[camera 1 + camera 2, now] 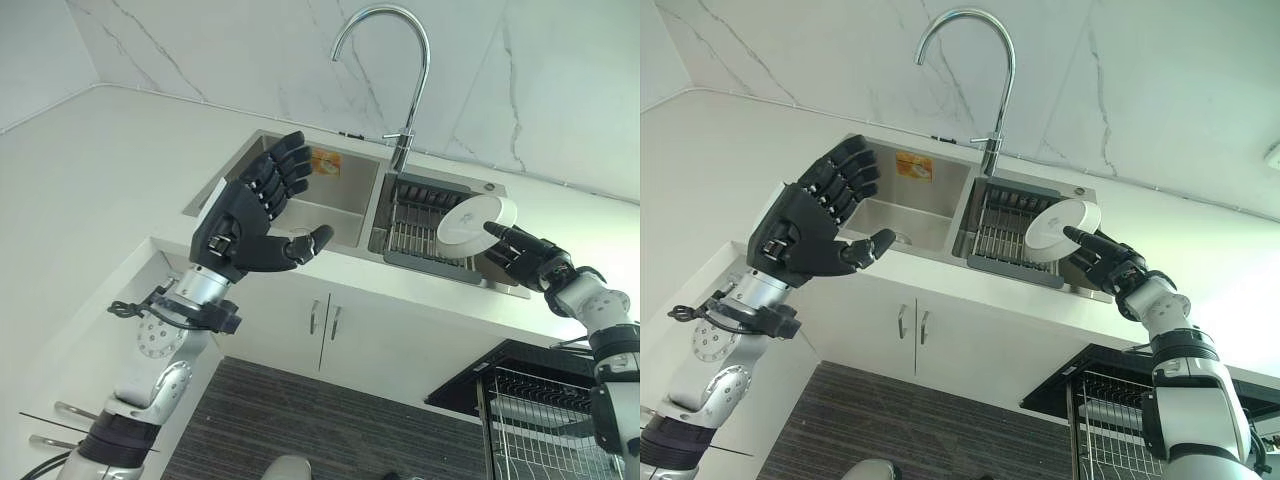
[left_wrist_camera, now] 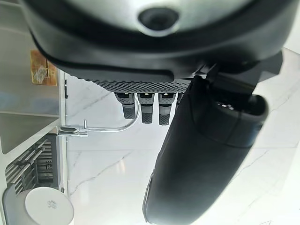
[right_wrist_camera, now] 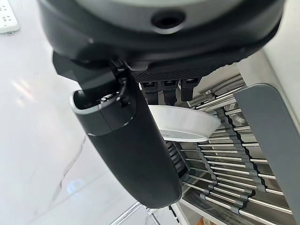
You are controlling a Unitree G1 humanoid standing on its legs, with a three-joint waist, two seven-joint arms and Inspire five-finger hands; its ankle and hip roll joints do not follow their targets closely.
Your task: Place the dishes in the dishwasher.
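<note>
Dishwasher rack (image 1: 545, 415) sits pulled out below the counter, nearest, ready for loading. Above it, right hand (image 1: 528, 258) is open at the rim of 1 white plate (image 1: 476, 222), tilted up in the sink drying rack (image 1: 425, 235). Left hand (image 1: 250, 215) hangs w/ fingers spread, empty, over the sink basin (image 1: 335, 205).

Legible markings: none.
An orange sticker (image 1: 325, 162) on the sink's (image 1: 345, 205) back wall carries print too small to read.
</note>
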